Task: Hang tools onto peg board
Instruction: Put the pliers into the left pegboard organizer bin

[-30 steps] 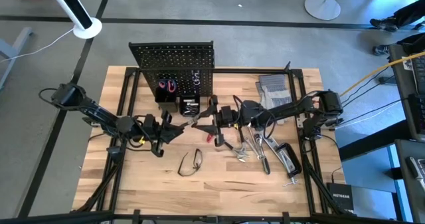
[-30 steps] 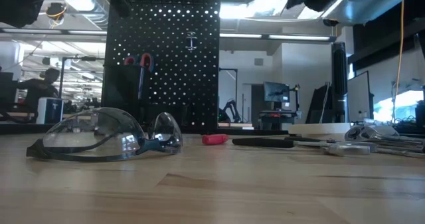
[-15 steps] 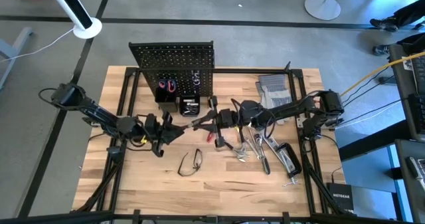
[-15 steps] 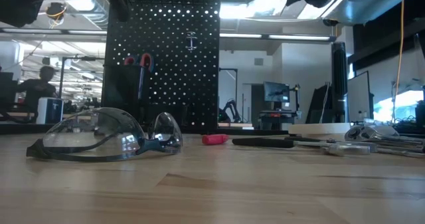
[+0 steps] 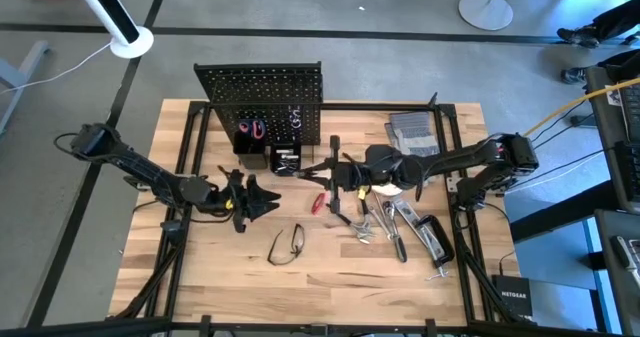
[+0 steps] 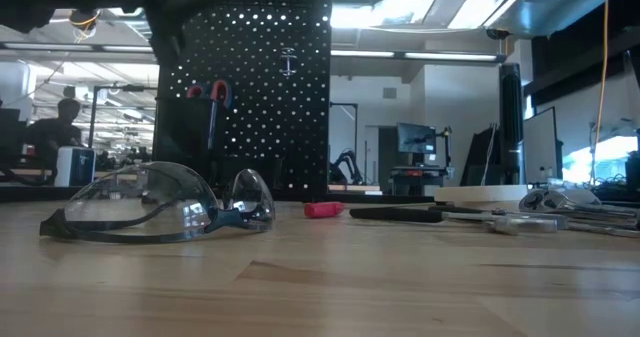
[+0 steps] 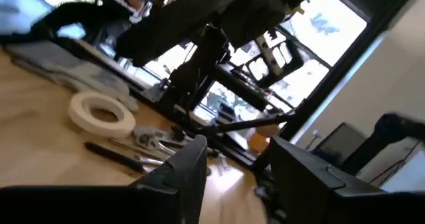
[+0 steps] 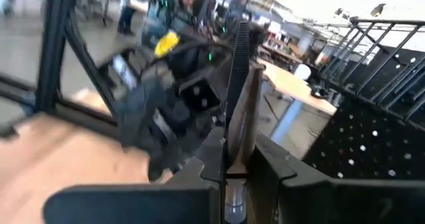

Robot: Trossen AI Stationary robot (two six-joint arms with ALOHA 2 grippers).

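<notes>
The right end effector (image 5: 330,169) is clenching a slim dark tool (image 8: 238,78), its long axis pointing toward the left arm. The left end effector (image 5: 262,201) is waiting released, farther away.

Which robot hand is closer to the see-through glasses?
Left. The left gripper sits just beyond the safety glasses; the right gripper is farther off, near the peg board.
</notes>
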